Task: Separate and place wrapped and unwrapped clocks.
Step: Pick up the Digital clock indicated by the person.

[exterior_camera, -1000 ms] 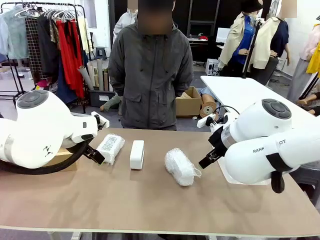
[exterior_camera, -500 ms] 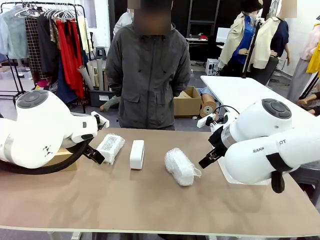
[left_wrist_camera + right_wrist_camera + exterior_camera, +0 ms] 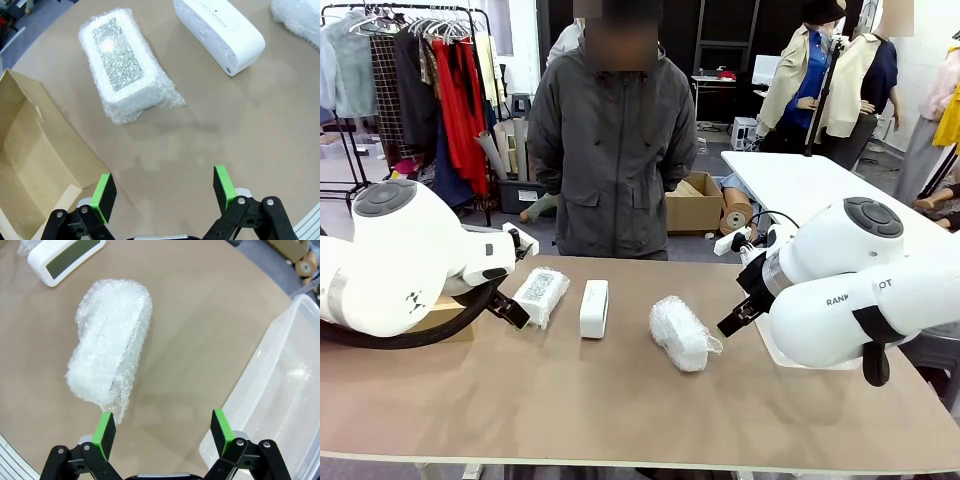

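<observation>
Right tool (image 3: 162, 427) beside lumpy bubble-wrapped bundle (image 3: 111, 342)

Your left gripper (image 3: 163, 186) hangs wide open above the desk (image 3: 240, 130); ahead lie a wrapped clock (image 3: 122, 65) and the bare white clock (image 3: 220, 32), a cardboard box (image 3: 30, 165) alongside.

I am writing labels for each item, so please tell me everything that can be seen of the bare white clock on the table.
The unwrapped clock is a bare, smooth white block with rounded corners, plastic by its look. It rests on the brown table, long side running away from the robot, between the left bundle and the right bundle, touching neither. One broad face bears a dark oblong display; another side carries faint small marks.
</observation>
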{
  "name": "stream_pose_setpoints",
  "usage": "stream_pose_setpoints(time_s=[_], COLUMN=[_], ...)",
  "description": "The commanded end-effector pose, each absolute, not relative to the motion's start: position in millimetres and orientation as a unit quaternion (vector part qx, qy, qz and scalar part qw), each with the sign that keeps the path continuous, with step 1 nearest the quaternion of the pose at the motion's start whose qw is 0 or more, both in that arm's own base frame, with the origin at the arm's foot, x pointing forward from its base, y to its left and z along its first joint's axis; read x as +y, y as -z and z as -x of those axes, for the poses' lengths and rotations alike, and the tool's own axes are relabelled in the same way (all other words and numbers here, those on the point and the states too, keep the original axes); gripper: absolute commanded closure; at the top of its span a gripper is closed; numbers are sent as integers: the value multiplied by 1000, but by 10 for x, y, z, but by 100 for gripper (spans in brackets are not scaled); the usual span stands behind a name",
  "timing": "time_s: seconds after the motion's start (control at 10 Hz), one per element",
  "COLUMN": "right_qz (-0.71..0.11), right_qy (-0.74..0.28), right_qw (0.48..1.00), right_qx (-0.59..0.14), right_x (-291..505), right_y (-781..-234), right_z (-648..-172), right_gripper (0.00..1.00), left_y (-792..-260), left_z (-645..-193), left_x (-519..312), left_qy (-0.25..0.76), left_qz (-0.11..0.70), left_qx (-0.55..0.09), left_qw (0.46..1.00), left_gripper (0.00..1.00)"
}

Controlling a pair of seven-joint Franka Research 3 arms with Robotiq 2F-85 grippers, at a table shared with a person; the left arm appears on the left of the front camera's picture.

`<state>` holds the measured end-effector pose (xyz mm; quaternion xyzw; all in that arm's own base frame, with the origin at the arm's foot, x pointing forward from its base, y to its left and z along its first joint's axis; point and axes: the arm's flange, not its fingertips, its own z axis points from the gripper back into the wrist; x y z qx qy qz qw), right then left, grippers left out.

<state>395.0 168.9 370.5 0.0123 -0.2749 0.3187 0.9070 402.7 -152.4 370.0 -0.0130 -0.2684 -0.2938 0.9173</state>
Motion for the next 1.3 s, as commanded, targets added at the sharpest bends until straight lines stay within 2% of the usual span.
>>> stream_pose_setpoints(time_s=[0.0,1.2], right_qz=[-12,-12], right_qy=[-319,-319], right_qw=[907,907], right_qx=[-275,-275], right_x=[1688,1688], right_y=[-3706,-3706], right_z=[-3951,-3951], right_gripper=[0,0], left_y=[-3701,-3701], left_z=[-4028,-4028], left_x=[-1518,-1518], left_qy=[293,293], left_qz=[13,13], left_qx=[-269,-269], left_qw=[917,917], left_gripper=[0,0])
